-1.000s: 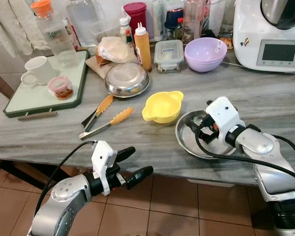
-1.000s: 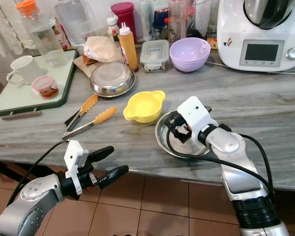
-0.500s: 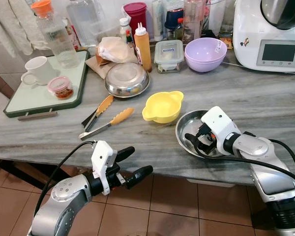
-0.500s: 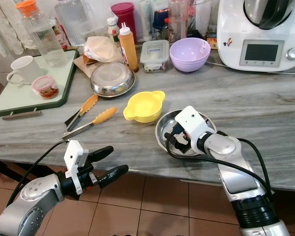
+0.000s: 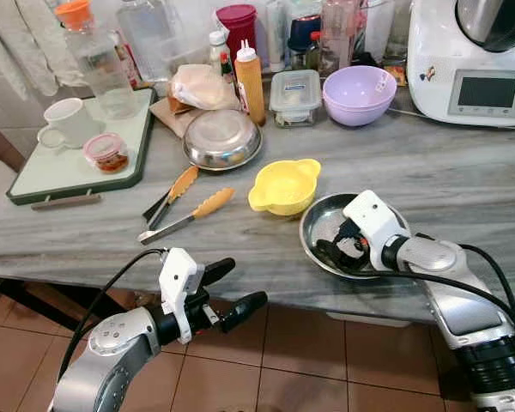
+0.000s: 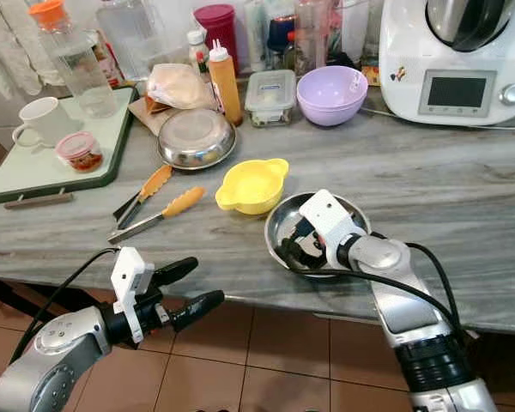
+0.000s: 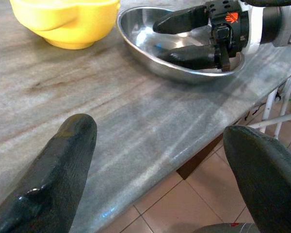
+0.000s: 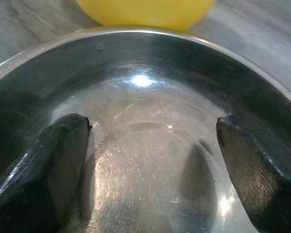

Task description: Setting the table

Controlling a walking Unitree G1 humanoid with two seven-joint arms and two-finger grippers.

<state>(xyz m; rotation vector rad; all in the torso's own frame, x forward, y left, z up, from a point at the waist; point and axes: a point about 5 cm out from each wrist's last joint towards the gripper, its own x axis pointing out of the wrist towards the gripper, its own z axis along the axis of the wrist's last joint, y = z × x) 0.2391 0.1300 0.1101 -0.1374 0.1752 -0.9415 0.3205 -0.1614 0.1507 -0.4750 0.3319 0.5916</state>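
Observation:
A shallow steel bowl [image 5: 312, 216] sits near the counter's front edge, right of a yellow bowl [image 5: 283, 185]. My right gripper [image 5: 336, 244] reaches into the steel bowl from the right. It is open, and both black fingers [image 8: 48, 160] rest spread apart on the bowl's inner surface [image 8: 145, 111]. My left gripper [image 5: 242, 281] hangs open a little above counter height, by the front edge, holding nothing. The left wrist view looks across the counter at the steel bowl [image 7: 136, 34] with the right gripper's fingers [image 7: 189, 56] in it.
Orange-handled tongs [image 5: 184, 206] lie left of the yellow bowl. Behind stand an upturned steel bowl [image 5: 222, 137], a purple bowl [image 5: 359, 93], a lidded container [image 5: 295, 94], bottles and a white kitchen machine [image 5: 481, 60]. A green tray [image 5: 69, 167] carries a white mug [image 5: 67, 122].
My right gripper has slid left and lower into the steel bowl, and the bowl has shifted slightly left with it. The left arm has stayed put.

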